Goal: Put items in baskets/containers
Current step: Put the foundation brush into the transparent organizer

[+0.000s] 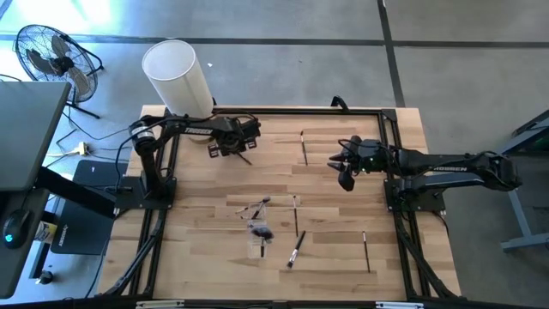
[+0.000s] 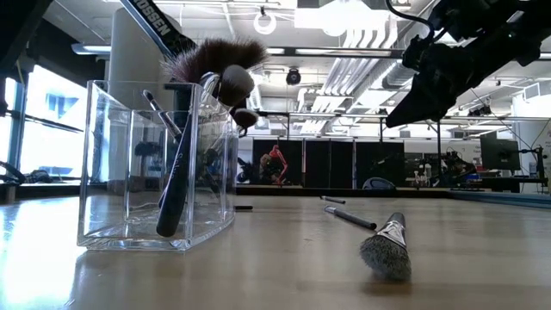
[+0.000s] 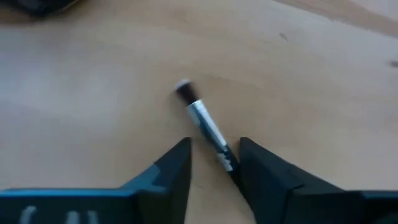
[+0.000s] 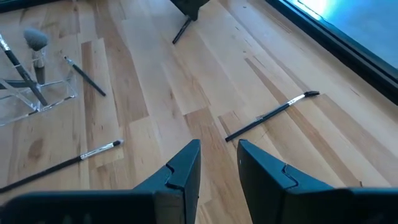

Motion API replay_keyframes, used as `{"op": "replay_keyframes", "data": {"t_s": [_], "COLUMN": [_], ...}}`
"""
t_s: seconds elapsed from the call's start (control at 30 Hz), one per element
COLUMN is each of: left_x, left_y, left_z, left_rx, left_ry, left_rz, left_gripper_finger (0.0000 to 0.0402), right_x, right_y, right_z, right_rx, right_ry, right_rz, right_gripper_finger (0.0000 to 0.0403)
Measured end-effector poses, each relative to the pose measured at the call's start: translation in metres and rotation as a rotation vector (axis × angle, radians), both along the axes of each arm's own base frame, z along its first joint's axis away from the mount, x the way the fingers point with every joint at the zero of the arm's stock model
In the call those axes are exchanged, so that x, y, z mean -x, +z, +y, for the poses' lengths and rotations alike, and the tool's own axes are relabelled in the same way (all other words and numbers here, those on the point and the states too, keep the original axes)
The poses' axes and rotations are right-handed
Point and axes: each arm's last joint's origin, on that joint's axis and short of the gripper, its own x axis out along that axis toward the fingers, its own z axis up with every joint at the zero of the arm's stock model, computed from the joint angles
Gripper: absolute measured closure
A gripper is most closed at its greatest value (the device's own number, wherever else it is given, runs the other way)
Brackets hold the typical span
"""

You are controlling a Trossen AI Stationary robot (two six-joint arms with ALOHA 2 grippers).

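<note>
Brushes are being collected into the clear cup, which is standing on the near-centre part of the table, with several brushes already leaning inside it, the fluffy-headed brush among them. One brush is lying between the closing fingers of the left gripper, at the far left part of the table; in the left wrist view the handle is lying between the two fingers and the small head is projecting forward over the wood. The right gripper is being held above the table on the right side, its fingers slightly apart and nothing between them. Loose brushes are lying on the wood: one near the far edge, one near the cup, one toward the near right. For the step in hand, the brush is about to be gripped and picked up from the table. A good result is judged to depend on the brush being brought over the cup opening, tilted handle-down and released low, so that the leaning brushes are not struck and the light cup is not tipped.
</note>
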Motion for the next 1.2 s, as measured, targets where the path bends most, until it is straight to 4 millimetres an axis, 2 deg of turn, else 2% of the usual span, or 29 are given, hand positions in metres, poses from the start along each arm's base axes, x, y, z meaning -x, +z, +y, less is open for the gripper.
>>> {"op": "replay_keyframes", "data": {"t_s": [0.17, 0.37, 0.43, 0.67, 0.77, 1.0, 1.2], "left_x": [-0.002, -0.007, -0.009, -0.020, -0.026, -0.030, -0.028], "left_y": [0.000, -0.001, -0.001, 0.001, 0.004, 0.020, 0.027], "left_z": [-0.003, -0.014, -0.021, -0.047, -0.052, -0.054, -0.053], "left_rx": [0.014, 0.033, 0.046, 0.028, 0.025, -0.041, -0.084], "left_ry": [-0.253, -0.656, -0.736, -0.850, -0.880, -0.914, -0.902], "left_rz": [0.040, 0.114, 0.123, 0.107, 0.035, -0.058, -0.039], "left_gripper_finger": [0.0379, 0.0373, 0.0382, 0.0395, 0.0397, 0.0399, 0.0399], "right_x": [0.000, 0.000, 0.000, 0.000, 0.000, 0.000, 0.000], "right_y": [0.000, 0.000, 0.000, 0.000, 0.000, 0.000, 0.000], "right_z": [0.000, 0.000, 0.000, 0.000, 0.000, 0.000, 0.000], "right_rx": [0.004, -0.004, -0.007, -0.029, -0.030, -0.049, -0.050], "right_ry": [-0.006, -0.006, -0.004, -0.017, -0.018, -0.031, -0.040], "right_rz": [0.001, -0.002, -0.003, -0.010, -0.010, -0.017, -0.018], "right_gripper_finger": [0.0304, 0.0304, 0.0304, 0.0304, 0.0304, 0.0304, 0.0304]}}
